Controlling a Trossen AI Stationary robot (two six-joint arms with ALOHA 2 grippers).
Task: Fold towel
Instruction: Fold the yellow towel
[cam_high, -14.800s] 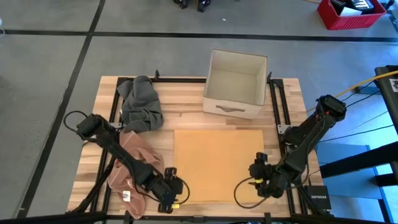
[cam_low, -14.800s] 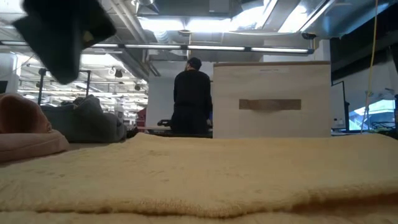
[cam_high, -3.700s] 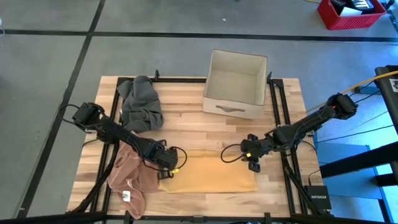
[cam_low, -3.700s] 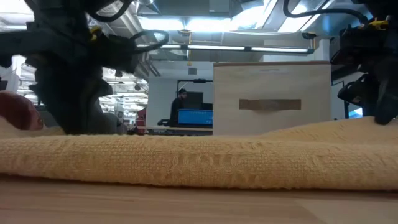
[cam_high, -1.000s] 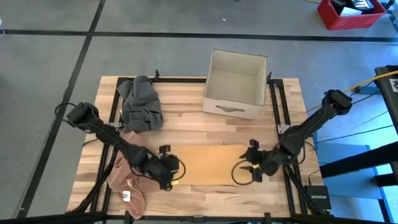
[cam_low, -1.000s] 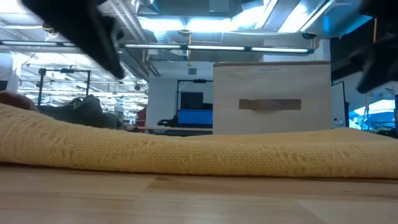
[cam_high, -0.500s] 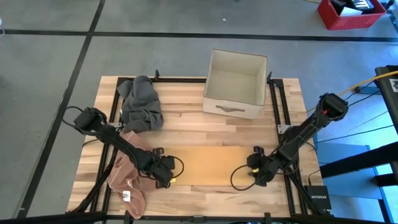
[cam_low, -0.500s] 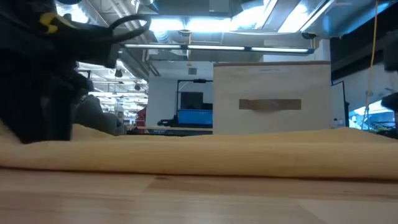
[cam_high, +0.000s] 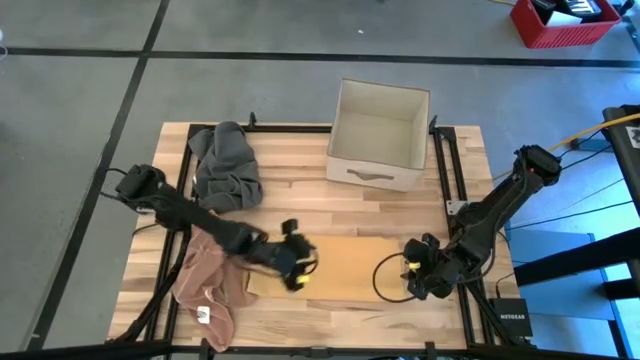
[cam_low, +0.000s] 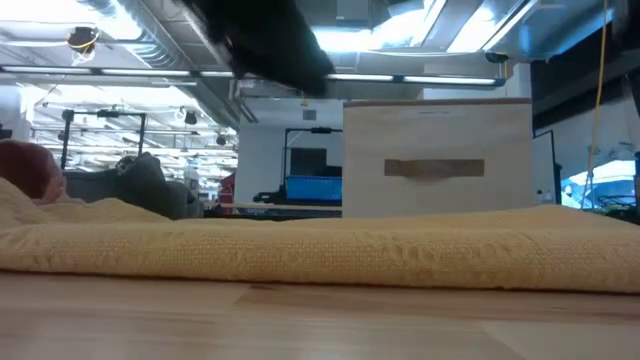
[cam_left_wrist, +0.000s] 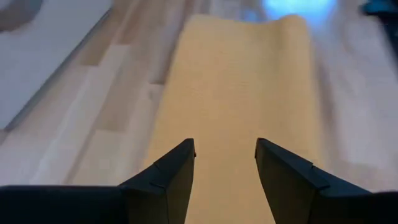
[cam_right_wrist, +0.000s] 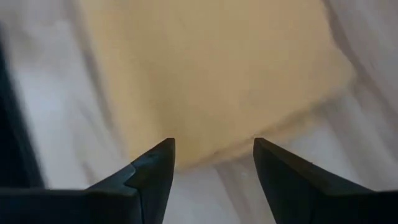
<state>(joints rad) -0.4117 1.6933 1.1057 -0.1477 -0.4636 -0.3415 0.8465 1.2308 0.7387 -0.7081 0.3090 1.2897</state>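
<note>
The yellow towel (cam_high: 345, 265) is soft, limp and light; it is best pinched at its short ends. Both grippers' fingers (cam_left_wrist: 171, 177) are spread, empty.

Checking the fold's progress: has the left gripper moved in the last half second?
Yes. The left gripper shifted right over the yellow towel, nearer the white box.

Blurred, covered and cut-off parts

In the high view the left gripper (cam_high: 293, 256) covers part of the towel (cam_high: 345, 266). The low view cuts the towel off at both side edges and shows only a dark blurred arm (cam_low: 265, 40) at top centre. In the right wrist view the towel's edge is smeared.
</note>
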